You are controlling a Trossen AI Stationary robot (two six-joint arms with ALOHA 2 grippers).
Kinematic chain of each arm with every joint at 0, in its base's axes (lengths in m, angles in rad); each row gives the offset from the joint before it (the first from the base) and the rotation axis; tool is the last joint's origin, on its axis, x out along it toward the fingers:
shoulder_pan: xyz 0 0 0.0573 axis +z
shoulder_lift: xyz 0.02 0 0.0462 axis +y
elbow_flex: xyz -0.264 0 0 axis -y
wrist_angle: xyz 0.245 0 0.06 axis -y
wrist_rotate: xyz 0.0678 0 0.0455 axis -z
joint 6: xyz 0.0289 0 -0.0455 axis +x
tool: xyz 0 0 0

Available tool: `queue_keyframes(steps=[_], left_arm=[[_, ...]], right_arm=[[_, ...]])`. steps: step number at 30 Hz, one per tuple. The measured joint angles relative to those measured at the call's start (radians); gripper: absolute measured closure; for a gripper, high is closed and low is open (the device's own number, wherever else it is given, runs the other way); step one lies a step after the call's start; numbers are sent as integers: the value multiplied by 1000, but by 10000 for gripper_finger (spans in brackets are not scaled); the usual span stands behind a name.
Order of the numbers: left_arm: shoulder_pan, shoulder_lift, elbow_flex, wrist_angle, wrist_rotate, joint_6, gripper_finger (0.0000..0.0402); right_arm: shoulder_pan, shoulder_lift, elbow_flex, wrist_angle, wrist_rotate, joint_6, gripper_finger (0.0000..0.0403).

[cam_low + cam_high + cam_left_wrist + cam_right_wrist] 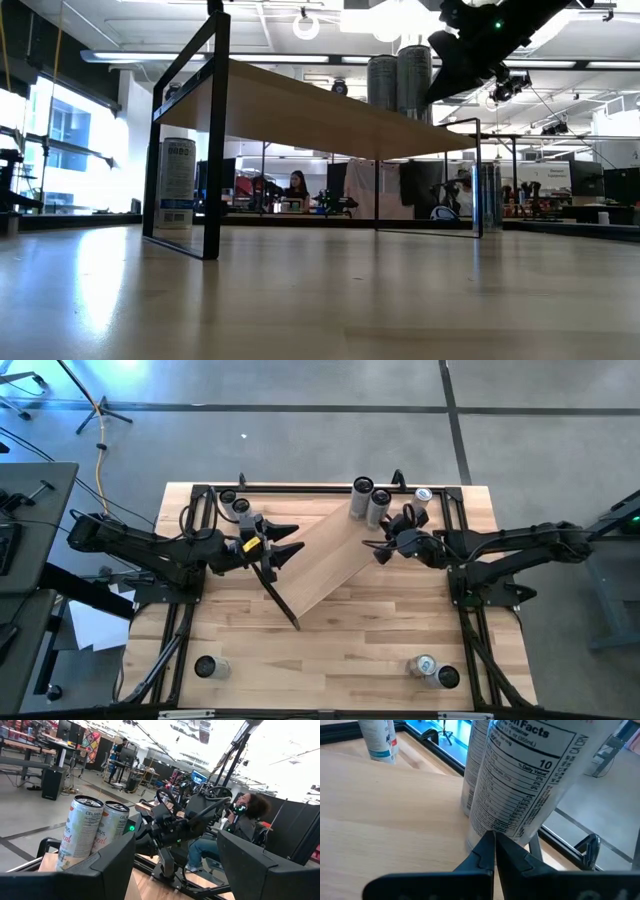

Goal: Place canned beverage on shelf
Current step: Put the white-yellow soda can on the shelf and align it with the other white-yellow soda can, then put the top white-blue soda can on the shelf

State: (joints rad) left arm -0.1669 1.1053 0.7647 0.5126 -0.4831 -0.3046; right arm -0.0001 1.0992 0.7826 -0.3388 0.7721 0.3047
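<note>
Tabletop (340, 650): we see a broad butcher-block surface of pale striped wood, framed by black metal rails.

Shelf (325, 560): a long, smooth pale wood board on thin black brackets, set diagonally across the table and raised well clear of it in the low view.

Left arm: we find it at the shelf's left end, its left gripper (285, 546) with the dark fingers spread and nothing between them; two more cans wait just behind it near the table's back-left corner.

Right arm: it reaches in from the right, and the right gripper (493, 851) has its fingertips pressed together, empty, right at the foot of the nearer can.

Canned beverages (368, 502): two tall slim cans stand upright and touching on the shelf's far right end, close to its edge; glossy printed metal, white with a nutrition panel facing the right wrist camera.

Step in hand: we judge the placing done for these two, and the right gripper needs to clear them.

How to do it well: we would draw straight back along the approach line, low and slow, without swinging sideways, since slim cans on smooth wood tip easily and one knock would topple both.

Spare cans: a few more stand near the table's corners; from above we cannot tell whether all are the same kind.
</note>
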Motion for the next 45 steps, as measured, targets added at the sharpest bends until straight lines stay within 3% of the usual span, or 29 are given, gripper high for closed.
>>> queue_keyframes(steps=[6, 13, 21, 28, 38, 45], left_arm=[[0, -15, 2, -2, 61, -7, 151], [5, -97, 74, -126, 173, -7, 151], [20, -167, 131, -126, 265, 130, 151], [44, -191, 129, -161, 264, 124, 151], [42, -190, 6, -117, 275, 23, 172], [42, -201, -2, -101, 275, 33, 176]], right_arm=[[53, -54, 0, -52, -51, 46, 403], [189, -225, 0, -83, -63, 114, 403], [287, -367, 0, 77, -244, 103, 403], [297, -365, 0, 246, -268, 7, 403], [280, -301, 0, 337, -268, 9, 402], [280, -260, 0, 398, -238, 1, 402]])
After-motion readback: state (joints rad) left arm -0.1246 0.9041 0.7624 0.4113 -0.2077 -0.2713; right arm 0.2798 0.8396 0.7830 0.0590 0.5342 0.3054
